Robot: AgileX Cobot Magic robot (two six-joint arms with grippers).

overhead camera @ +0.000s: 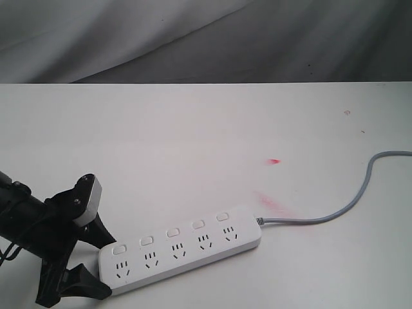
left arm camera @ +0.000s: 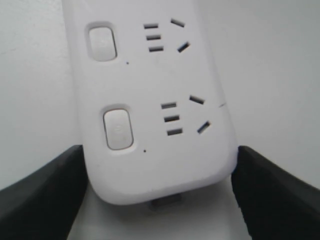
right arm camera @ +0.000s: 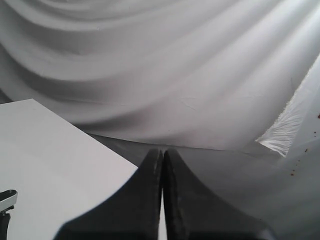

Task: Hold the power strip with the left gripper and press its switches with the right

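The white power strip (overhead camera: 183, 248) lies at a slant on the white table (overhead camera: 193, 141), its grey cord (overhead camera: 351, 207) curving off to the right edge. Its five switches (overhead camera: 172, 232) sit in a row above the sockets. My left gripper (overhead camera: 106, 269) is at the strip's left end, one black finger against each long side. In the left wrist view the fingers (left arm camera: 55, 195) press on both edges of the strip's rounded end (left arm camera: 160, 170), with two switches (left arm camera: 118, 129) showing. My right gripper (right arm camera: 162, 150) is shut on nothing, faces the grey cloth, and is out of the exterior view.
Grey wrinkled cloth (overhead camera: 206, 38) hangs behind the table's far edge. Faint red smudges (overhead camera: 275, 161) mark the tabletop right of centre, near the strip's cord end. The left arm (overhead camera: 26, 219) enters from the lower left corner.
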